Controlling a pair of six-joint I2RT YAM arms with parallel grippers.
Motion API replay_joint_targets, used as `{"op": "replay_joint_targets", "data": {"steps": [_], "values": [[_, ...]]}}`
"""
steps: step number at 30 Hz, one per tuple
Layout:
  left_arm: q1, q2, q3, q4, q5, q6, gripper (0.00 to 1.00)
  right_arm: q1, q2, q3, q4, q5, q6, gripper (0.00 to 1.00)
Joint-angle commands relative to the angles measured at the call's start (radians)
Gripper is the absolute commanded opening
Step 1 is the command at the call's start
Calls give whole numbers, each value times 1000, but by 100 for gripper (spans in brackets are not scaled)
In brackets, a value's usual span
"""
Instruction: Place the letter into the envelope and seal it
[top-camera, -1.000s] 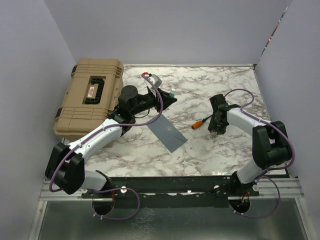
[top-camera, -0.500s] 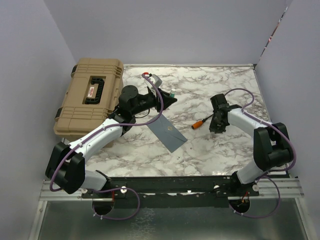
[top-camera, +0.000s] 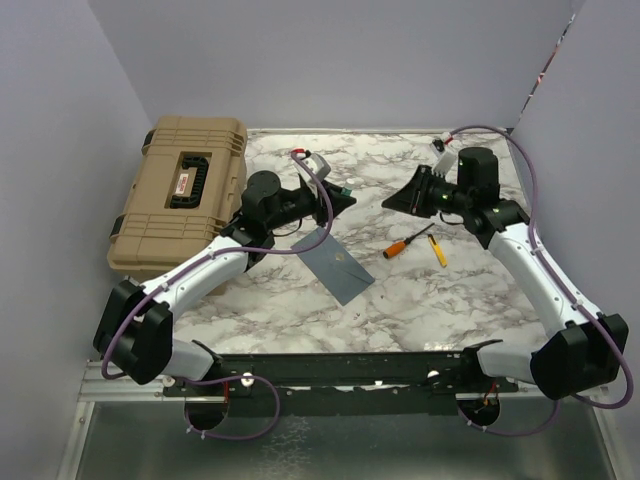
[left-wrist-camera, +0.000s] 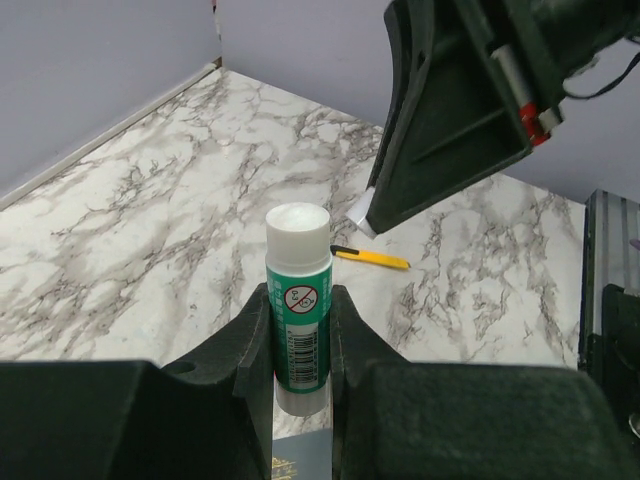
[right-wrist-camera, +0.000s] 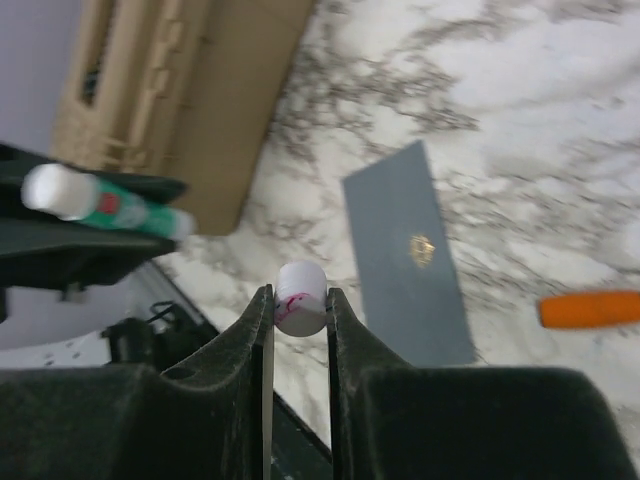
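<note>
The grey-blue envelope (top-camera: 336, 262) lies flat on the marble, flap shut, a gold emblem on it; it also shows in the right wrist view (right-wrist-camera: 405, 255). The letter is not in view. My left gripper (top-camera: 343, 196) is raised above the envelope's far end and shut on a green glue stick (left-wrist-camera: 299, 320) with a white top. My right gripper (top-camera: 392, 200) is raised, points left toward the left gripper, and is shut on a small white cap (right-wrist-camera: 301, 283) with red marks. The glue stick also shows in the right wrist view (right-wrist-camera: 100, 205).
A tan hard case (top-camera: 180, 195) stands at the back left. An orange-handled screwdriver (top-camera: 405, 244) and a thin yellow piece (top-camera: 438, 250) lie on the marble right of the envelope. Grey walls enclose the table on three sides.
My right arm has lifted from beside the screwdriver and swung up and back to face the left gripper, holding the white cap. The yellow piece now shows. The left arm has barely moved.
</note>
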Motion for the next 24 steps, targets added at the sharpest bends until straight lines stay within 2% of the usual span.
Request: {"op": "replay_joint_targets", "data": {"steps": [1,7,12,24], "values": [[-11,14,46,-17,47,106,0,-2,-9,57,151,-333,107,1],[-13,16,57,-26,45,126,0,-2,-10,63,332,-426,274,1],[-16,16,56,-26,58,126,0,-2,4,64,420,-454,342,1],[-16,8,62,-26,69,153,0,1,77,113,418,-462,334,1]]}}
